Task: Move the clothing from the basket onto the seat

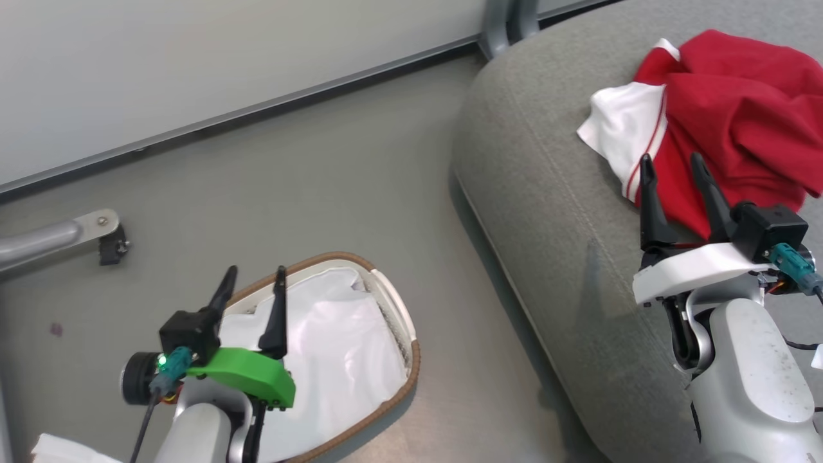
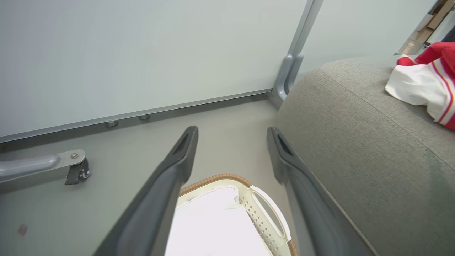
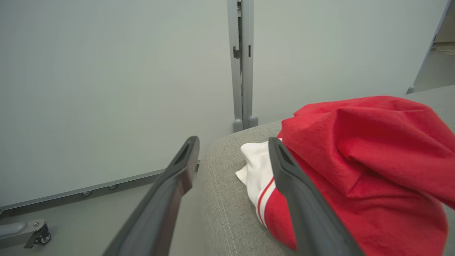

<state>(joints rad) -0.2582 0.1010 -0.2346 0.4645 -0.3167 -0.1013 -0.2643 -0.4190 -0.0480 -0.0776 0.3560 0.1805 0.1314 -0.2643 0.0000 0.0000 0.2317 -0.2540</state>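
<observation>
While above seat (image 1: pixel 546 212), right gripper (image 1: pixel 670 159) agape.

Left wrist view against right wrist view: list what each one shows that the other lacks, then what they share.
Left wrist view adds: the basket with its white liner, below the open left gripper. Right wrist view adds: the open right gripper and the red bulk of the clothing close up. Shared: the seat, the clothing's white striped panel, the pale wall, the floor and a castor.
</observation>
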